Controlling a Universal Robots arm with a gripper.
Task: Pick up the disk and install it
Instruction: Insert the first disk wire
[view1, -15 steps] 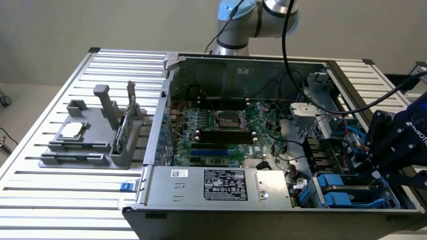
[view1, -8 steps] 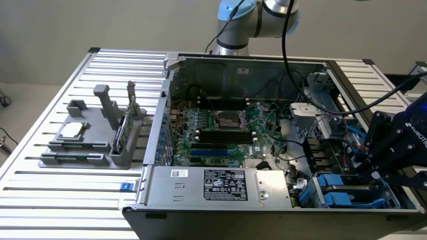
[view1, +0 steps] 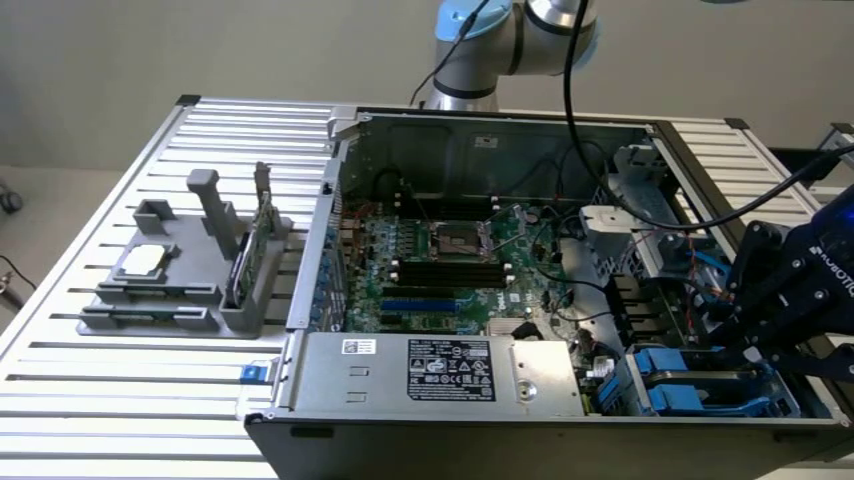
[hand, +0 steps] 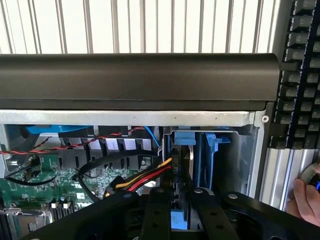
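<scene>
The disk (hand: 183, 139) stands on edge in its blue carrier inside the drive bay of the open computer case (view1: 340, 190). My gripper (hand: 179, 212) is right over it, and its black fingers (hand: 155, 215) sit close on both sides of the carrier's blue edge, shut on it. In the exterior view the gripper (view1: 754, 352) hangs over the blue drive bay (view1: 674, 378) at the case's near corner, on that view's right. A second blue carrier (hand: 212, 150) sits in the slot beside the disk.
Red, yellow and black cables (hand: 145, 177) run close to the bay. The power supply (view1: 441, 368) and motherboard (view1: 454, 255) fill the case. A grey fixture (view1: 174, 295) holds a silver chip (view1: 143, 262) and green card (view1: 248, 255). A keyboard (hand: 300, 75) and a hand (hand: 306, 200) lie outside the case.
</scene>
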